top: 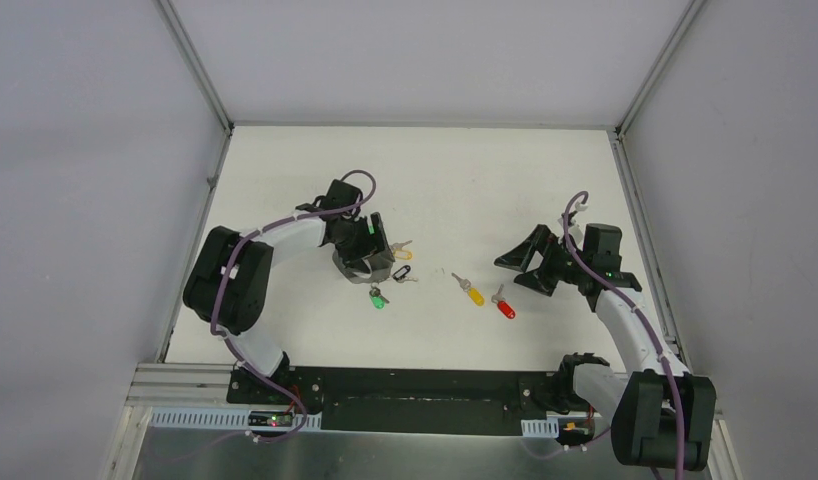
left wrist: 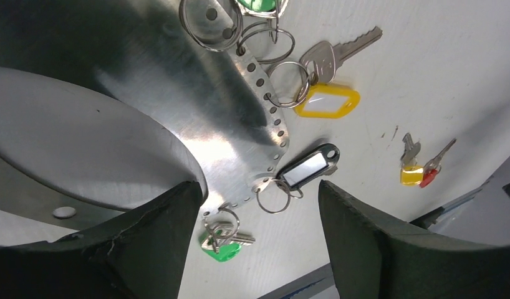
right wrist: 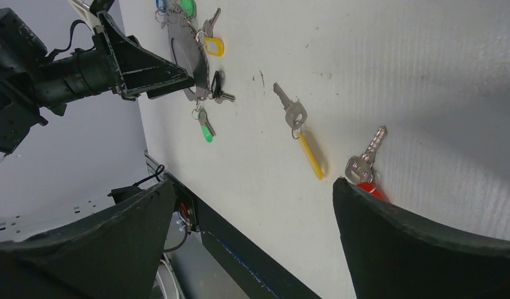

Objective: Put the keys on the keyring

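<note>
Keyring, yellow-tagged key, black tag

Shiny grey keyring edged with a row of small holes; yellow tag, black tag, green tag; mid-frame, yellow key, red key; white table.

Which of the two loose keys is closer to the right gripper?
The red-tagged key, the rightmost one on the table, lying just ahead of the right gripper. The yellow-tagged key lies further left, toward the keyring.
</note>
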